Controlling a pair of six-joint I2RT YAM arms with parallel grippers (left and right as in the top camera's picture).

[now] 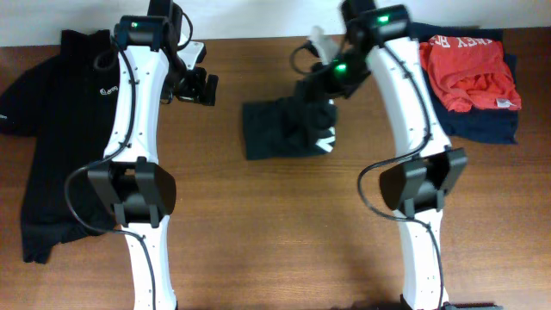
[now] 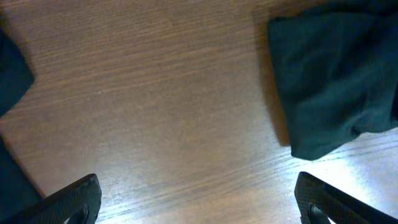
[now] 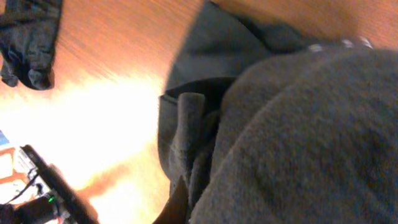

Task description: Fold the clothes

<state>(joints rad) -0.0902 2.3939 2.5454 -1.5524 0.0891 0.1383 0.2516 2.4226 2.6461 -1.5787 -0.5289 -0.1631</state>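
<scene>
Dark cloth crowds your right wrist view almost to the lens: that is the black T-shirt [image 3: 298, 137], bunched in thick folds, and it hides the fingers partly. From above, the right gripper [image 1: 320, 102] is above the right part of the bundle. The shirt lies as a compact dark rectangle in the middle of the table [image 1: 275, 241], with a scrap of white lettering [image 1: 325, 143] showing at its lower right corner. That gripper is clamped on cloth, not merely pressing into it, and that is the main hazard. If a layer is still caught between the fingers when you lift away, expect the top fold to ride up and the bundle to open. The cloth looks soft and thick, so it may snag on a finger even with the jaws apart.

Your left gripper [image 2: 199, 208] is spread wide and holds nothing. It hovers over bare wood just left of the shirt's edge, so nothing pins the bundle against a drag. The black polo [image 1: 52, 129] at far left and the red-orange garment [image 1: 469, 69] on the navy garment [image 1: 491, 129] at far right lie well apart from the work.
</scene>
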